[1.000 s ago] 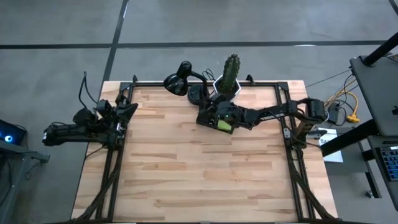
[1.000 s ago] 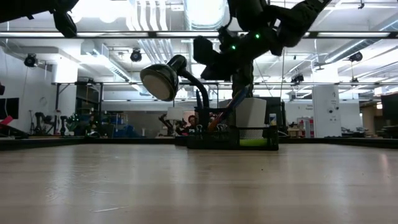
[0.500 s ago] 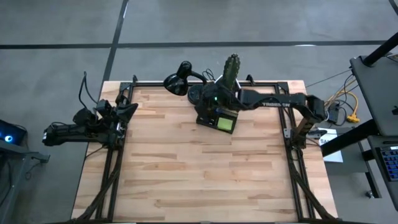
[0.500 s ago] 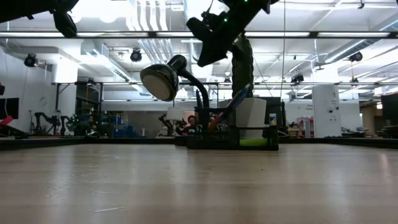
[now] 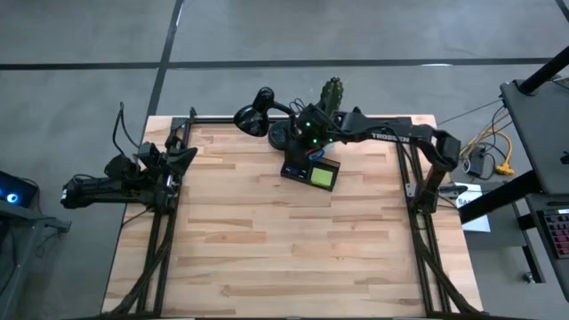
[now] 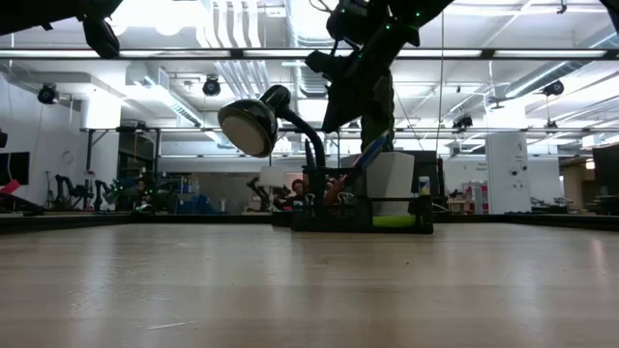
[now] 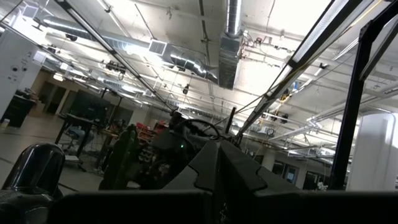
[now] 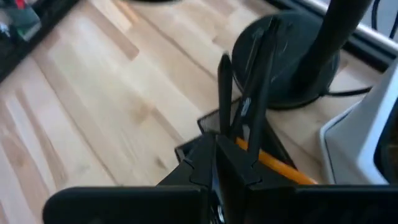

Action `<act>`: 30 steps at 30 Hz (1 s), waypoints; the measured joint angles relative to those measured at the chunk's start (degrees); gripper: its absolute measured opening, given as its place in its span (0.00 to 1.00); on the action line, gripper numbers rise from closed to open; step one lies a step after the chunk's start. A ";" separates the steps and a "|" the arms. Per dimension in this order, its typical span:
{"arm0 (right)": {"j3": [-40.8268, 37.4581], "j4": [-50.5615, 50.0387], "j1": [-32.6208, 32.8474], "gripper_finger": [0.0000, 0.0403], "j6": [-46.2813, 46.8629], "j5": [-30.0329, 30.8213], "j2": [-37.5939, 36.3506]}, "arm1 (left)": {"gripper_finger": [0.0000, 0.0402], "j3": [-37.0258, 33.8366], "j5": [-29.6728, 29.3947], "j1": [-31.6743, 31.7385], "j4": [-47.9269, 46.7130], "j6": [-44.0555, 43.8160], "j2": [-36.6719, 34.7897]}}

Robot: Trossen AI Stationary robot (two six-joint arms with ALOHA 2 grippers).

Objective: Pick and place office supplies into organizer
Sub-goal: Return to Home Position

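Smooth wooden table (image 5: 267, 240) (matt planks), glossy lamp (image 5: 252, 118), mesh organizer (image 5: 297, 169).

The right arm (image 5: 382, 136) reaches from its base at the right edge of the worktop (image 5: 267, 240) in a long, nearly straight line toward the far middle, with its wrist raised high above the surface. The right hand (image 5: 307, 132) tilts downward, its two fingers (image 8: 236, 165) pressed together. The left arm (image 5: 107, 189) lies folded at the left edge. The left hand (image 5: 182, 156) points inward, its fingers (image 7: 230, 168) closed against each other.
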 joint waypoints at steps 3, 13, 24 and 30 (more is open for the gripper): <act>0.00 -2.79 0.30 0.02 -0.70 0.52 0.88 | 0.00 0.00 0.00 -0.02 -0.01 0.00 0.00; 0.00 -5.11 1.02 0.02 -1.31 3.07 3.11 | 0.00 -0.01 0.00 -0.01 -0.01 0.00 -0.01; -0.02 -4.78 1.84 0.02 -1.08 4.37 4.94 | 0.00 -0.02 0.00 0.00 -0.01 0.00 0.00; 0.15 -4.81 2.16 0.02 -0.80 4.52 4.60 | 0.00 0.00 0.00 0.00 -0.02 -0.01 0.00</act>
